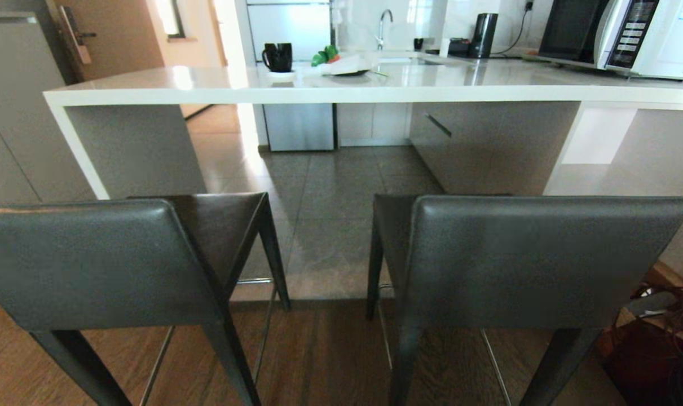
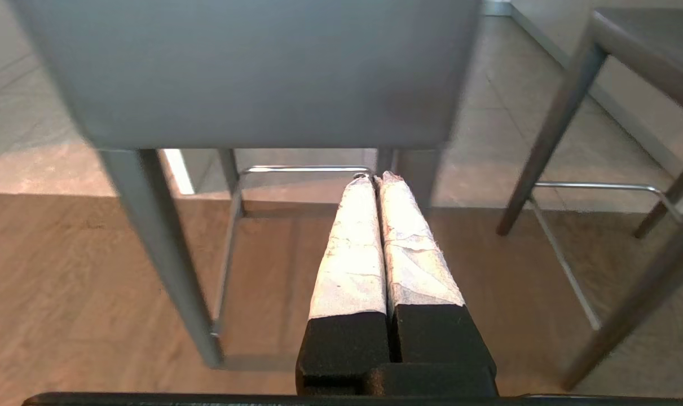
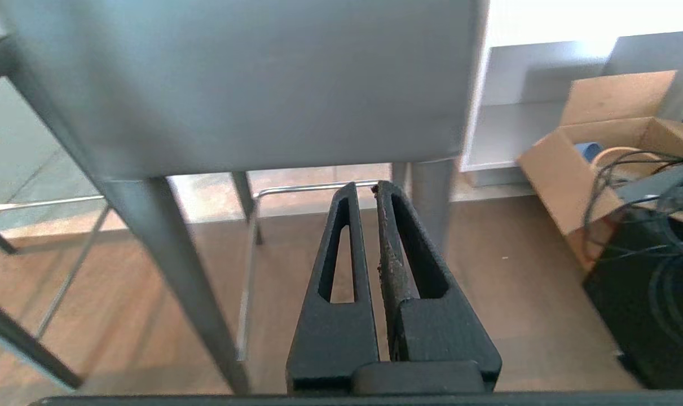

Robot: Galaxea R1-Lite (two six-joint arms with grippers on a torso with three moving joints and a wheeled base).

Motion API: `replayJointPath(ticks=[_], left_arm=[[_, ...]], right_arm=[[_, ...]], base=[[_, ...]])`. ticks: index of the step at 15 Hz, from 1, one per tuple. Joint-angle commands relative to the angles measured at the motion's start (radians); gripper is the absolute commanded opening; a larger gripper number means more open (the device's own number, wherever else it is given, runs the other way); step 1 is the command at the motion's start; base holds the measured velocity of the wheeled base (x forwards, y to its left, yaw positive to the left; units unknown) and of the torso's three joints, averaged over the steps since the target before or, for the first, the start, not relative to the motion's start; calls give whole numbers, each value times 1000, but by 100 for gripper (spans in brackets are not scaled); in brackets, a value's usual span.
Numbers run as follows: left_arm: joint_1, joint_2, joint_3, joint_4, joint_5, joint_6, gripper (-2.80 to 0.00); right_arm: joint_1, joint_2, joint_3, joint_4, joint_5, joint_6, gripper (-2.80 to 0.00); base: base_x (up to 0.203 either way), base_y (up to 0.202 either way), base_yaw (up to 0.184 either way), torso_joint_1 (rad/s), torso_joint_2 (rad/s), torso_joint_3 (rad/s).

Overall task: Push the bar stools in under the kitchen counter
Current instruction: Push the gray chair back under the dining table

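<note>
Grey-backed bar stools (image 1: 330,265), white kitchen counter (image 1: 375,93)

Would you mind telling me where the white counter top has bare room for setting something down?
The white stone counter top is bare at its left end, from the corner to the black mug, and along its front edge. It is crowded behind: white plate with green items, black kettle, microwave.

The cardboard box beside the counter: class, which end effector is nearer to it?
Right. The right end effector, shut, points under the right stool, with the cardboard box beside it. The left end effector sits behind the left stool, farther away.
</note>
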Motion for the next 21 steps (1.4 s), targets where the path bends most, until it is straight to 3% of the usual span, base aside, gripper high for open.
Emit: replayJointPath(ticks=[1, 21], left_arm=[[0, 0, 2, -1, 0, 0, -280], [0, 1, 2, -1, 0, 0, -280]], right_arm=[[0, 0, 0, 0, 1, 0, -280], [0, 0, 0, 0, -1, 0, -280]], base=[[0, 200, -3, 7, 7, 2], [0, 197, -2, 2, 3, 1]])
